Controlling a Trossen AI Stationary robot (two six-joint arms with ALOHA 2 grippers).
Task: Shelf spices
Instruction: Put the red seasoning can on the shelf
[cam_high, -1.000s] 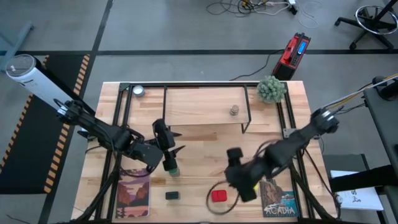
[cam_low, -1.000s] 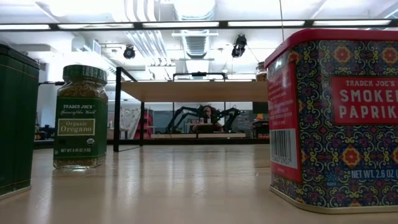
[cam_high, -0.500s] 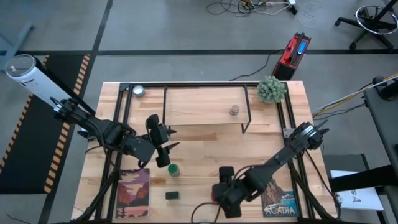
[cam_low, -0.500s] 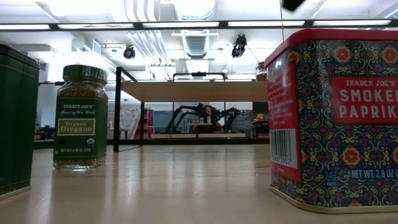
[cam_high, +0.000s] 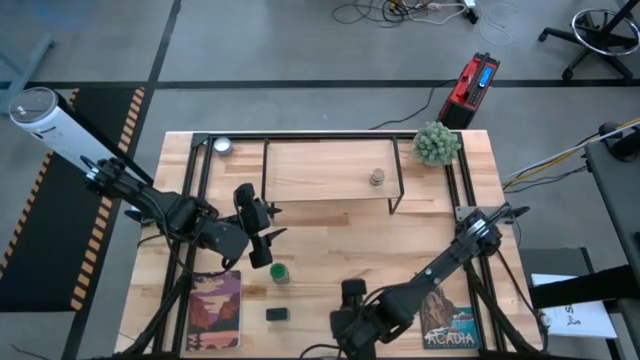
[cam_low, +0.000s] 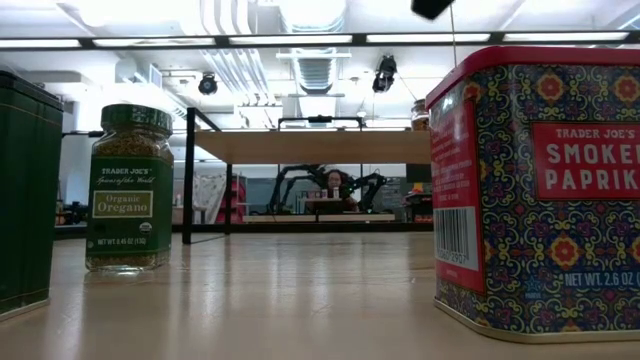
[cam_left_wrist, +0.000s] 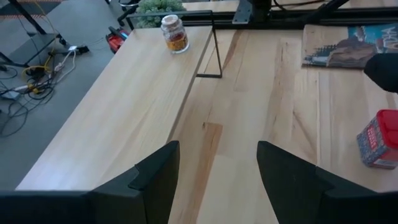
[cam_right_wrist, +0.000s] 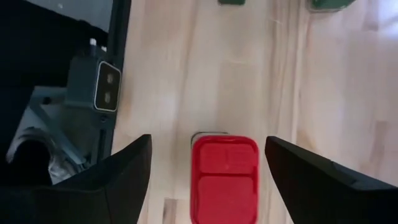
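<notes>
The red square tin (cam_right_wrist: 224, 180) stands on the table near its front edge. My right gripper (cam_right_wrist: 207, 146) is open above it, pointing down, one finger on either side without touching; in the high view this gripper (cam_high: 350, 320) hides the tin. The green-capped bottle (cam_high: 279, 272) and the dark grey square jar (cam_high: 277, 314) stand on the table to the left of it. My left gripper (cam_high: 262, 240) hovers open just beyond the bottle, holding nothing. The tiny round beige jar (cam_high: 376, 177) stands on the shelf's wooden board (cam_high: 320, 170).
A round silver tin (cam_high: 222, 146) sits at the far left corner and a small green plant (cam_high: 437, 143) at the far right. Picture cards lie near the front edge at the left (cam_high: 214, 310) and right (cam_high: 448, 320). Black frame rods (cam_high: 190, 200) run along the table's sides.
My right gripper has swung toward the table's near edge and leftward, sinking until it stands over the red tin. My left gripper has drawn back a little from the green-capped bottle, toward the far left. The bottle and the other containers have stayed put.
</notes>
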